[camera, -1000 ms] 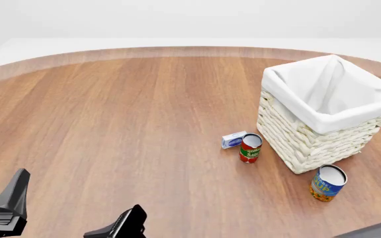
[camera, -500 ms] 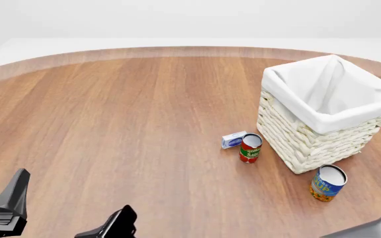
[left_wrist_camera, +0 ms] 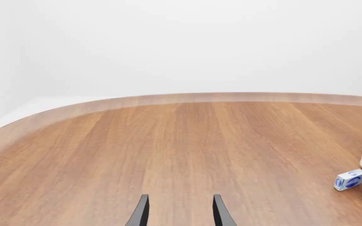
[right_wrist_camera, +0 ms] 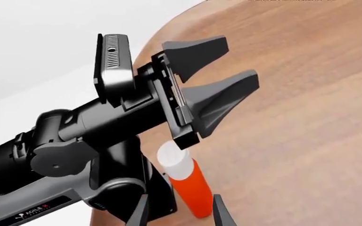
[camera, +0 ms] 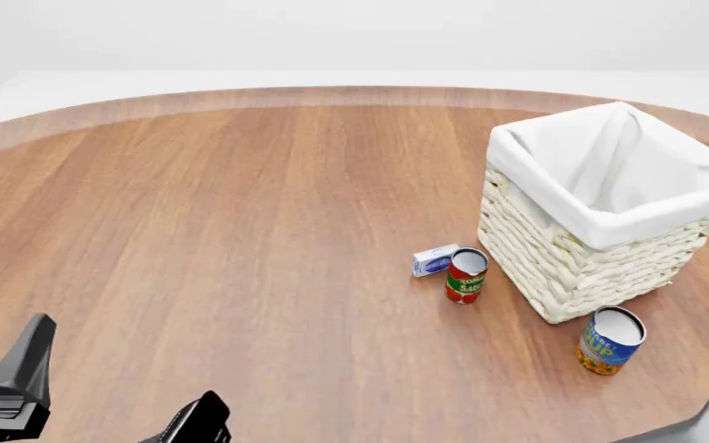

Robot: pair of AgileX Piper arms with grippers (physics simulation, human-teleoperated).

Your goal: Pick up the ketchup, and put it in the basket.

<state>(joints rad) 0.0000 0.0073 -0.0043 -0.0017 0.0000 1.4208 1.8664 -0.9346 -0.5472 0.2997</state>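
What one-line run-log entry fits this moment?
phase: pre-grasp | ketchup: on table, ungrasped | right gripper: open, facing ketchup | left gripper: open, empty | basket: without ketchup

Simulated tabletop rig: rounded wooden table [camera: 232,231], blank white surround, rendered cans and wicker basket [camera: 601,217].

Left gripper [right_wrist_camera: 222,89] low at my near-left, jaws spread, nothing between them. Right gripper [right_wrist_camera: 177,209] aimed back toward the left arm, fingers parted.
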